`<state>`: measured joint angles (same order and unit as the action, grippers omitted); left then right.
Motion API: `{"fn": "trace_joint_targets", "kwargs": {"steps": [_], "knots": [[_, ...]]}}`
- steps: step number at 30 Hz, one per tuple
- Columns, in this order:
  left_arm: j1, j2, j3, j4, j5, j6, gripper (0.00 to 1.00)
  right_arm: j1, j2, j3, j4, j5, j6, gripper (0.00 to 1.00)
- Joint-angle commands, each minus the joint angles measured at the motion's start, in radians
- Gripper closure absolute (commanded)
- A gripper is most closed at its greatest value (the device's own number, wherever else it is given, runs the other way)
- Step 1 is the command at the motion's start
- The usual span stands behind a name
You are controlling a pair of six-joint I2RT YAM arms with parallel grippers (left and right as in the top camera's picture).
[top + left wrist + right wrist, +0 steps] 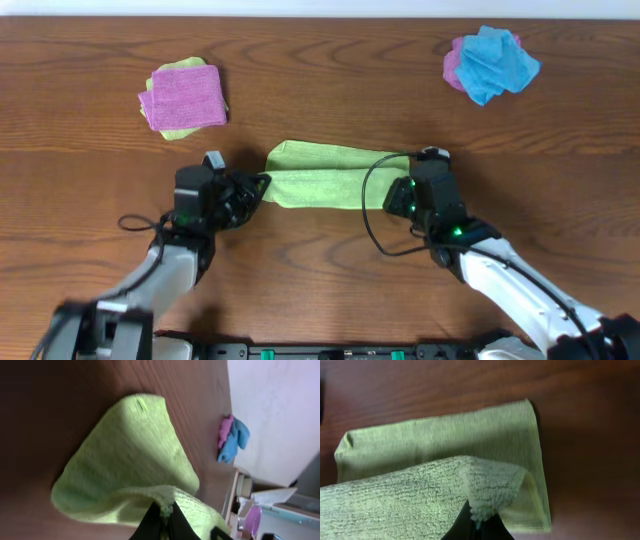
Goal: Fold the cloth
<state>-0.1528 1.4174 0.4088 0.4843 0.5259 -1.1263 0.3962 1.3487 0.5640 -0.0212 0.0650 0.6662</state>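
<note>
A lime green cloth (322,176) lies stretched across the middle of the wooden table, its near edge lifted and folded over towards the far edge. My left gripper (256,188) is shut on the cloth's left near corner (165,507). My right gripper (402,192) is shut on the cloth's right near corner (481,512). In the right wrist view the raised layer (410,500) hangs over the flat lower layer (470,435). In the left wrist view the cloth (130,455) bulges into a loose loop on the table.
A folded pink cloth on a green one (184,98) lies at the far left. A crumpled blue and pink pile (490,62) lies at the far right, also in the left wrist view (231,439). A black cable (375,215) loops by my right arm.
</note>
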Motion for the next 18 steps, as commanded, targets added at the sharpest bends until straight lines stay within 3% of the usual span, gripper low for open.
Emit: {"fn": "trace_joint_targets", "kwargs": {"steps": [1,9,18], "knots": [[0.012,0.079,0.074,0.025,-0.082,0.005,0.94,-0.043,0.032,0.012,0.016,0.111,-0.047,0.99],[0.012,0.271,0.238,0.029,-0.089,0.054,0.94,-0.098,0.134,0.012,0.166,0.115,-0.081,0.99],[0.012,0.343,0.297,0.031,-0.127,0.076,0.94,-0.138,0.255,0.012,0.318,0.114,-0.081,0.99]]}}
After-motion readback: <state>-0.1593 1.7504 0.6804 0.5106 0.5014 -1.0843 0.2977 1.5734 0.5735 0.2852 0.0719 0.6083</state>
